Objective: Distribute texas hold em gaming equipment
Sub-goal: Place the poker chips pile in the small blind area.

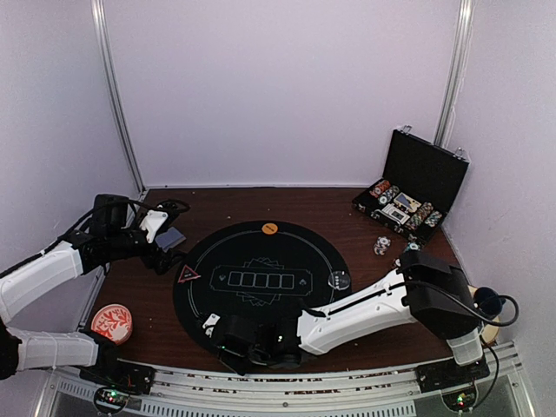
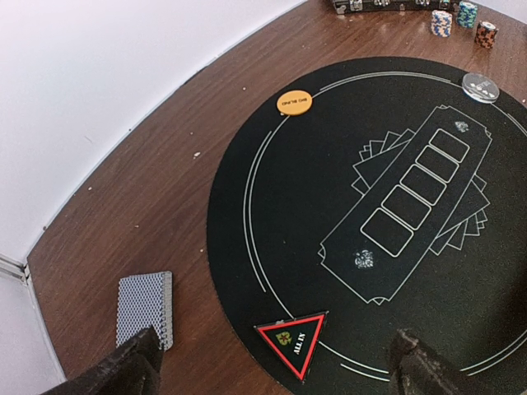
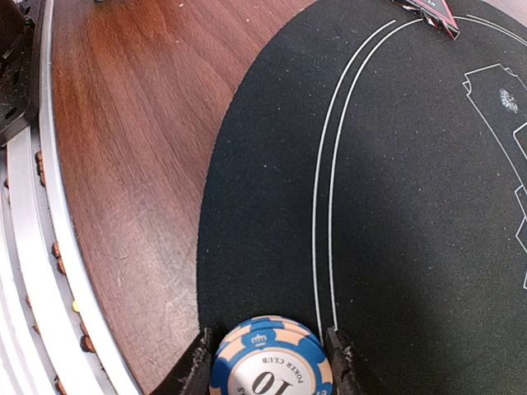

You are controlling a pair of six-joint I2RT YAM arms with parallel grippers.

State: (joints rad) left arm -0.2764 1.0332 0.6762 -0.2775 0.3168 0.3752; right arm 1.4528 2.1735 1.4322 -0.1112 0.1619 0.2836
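Top view, right jaws: low at the lower-left rim of the round black mat (image 1: 261, 300); their load is hard to make out here
Top view, left jaws: spread wide and empty at frame left, just beside the card deck (image 1: 171, 237) and red triangle marker (image 1: 188, 275)
Top view, surroundings: open chip case (image 1: 417, 187) upper right, loose chip stacks (image 1: 380, 246) before it; orange disc (image 1: 269, 228) at the mat's top edge, clear disc (image 1: 339, 281) at its right
Left wrist view, obstruction: nothing lies between the parted jaws and the card deck at lower left
Right wrist view, grip: chip stack (image 3: 270, 362) pinched by its edges at bottom centre, over the mat's rim
Right wrist view, risk: a tilted or high release would likely topple the stack, sending chips off the mat across the wooden table (image 3: 123, 123) toward the metal rail (image 3: 33, 263)
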